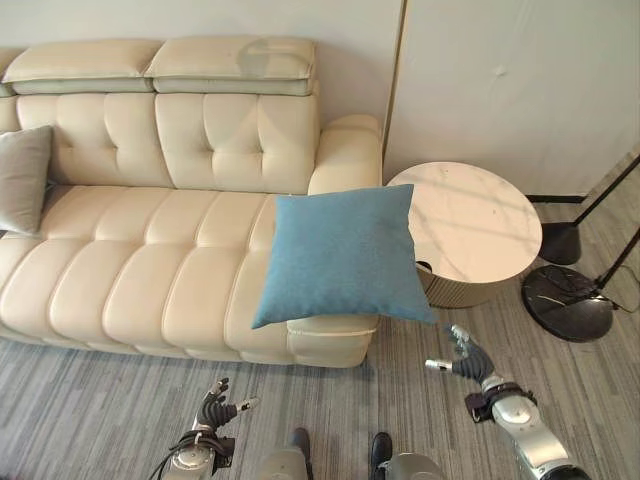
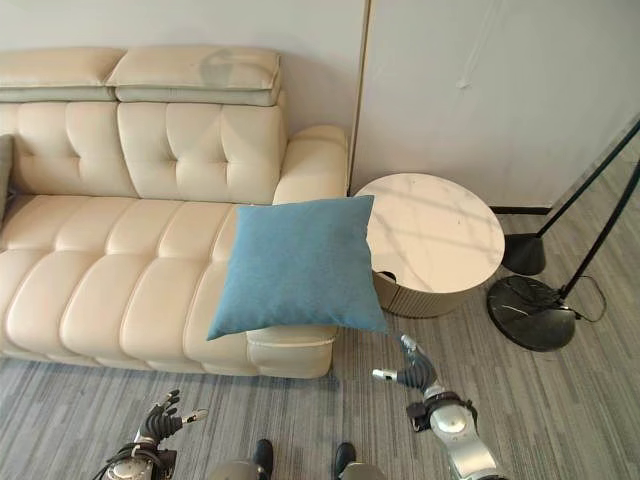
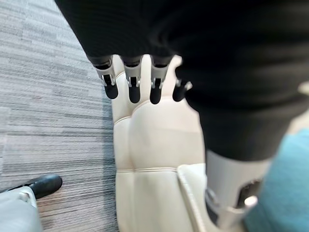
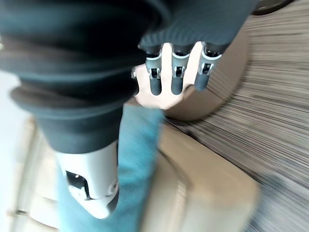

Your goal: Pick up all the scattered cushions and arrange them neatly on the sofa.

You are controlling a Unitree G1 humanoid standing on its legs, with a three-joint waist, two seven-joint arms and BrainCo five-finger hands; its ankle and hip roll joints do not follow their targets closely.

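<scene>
Blue cushion point(image 1: 343, 255) tilted on sofa point(image 1: 150, 270) arm, grey cushion point(image 1: 22, 178) at 9 o'clock, left hand point(image 1: 213, 412) and right hand point(image 1: 468, 362) low, fingers point(image 3: 133, 87) loosely spread, empty.

A blue cushion point(image 1: 343, 256) leans tilted on the cream sofa's point(image 1: 150, 270) right armrest; a grey cushion point(image 1: 22, 178) sits far left.

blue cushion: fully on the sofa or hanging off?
Hanging off. The blue cushion rests tilted on the sofa arm's front end, with its lower right corner jutting past the arm toward the round table. Neither hand holds it.
</scene>
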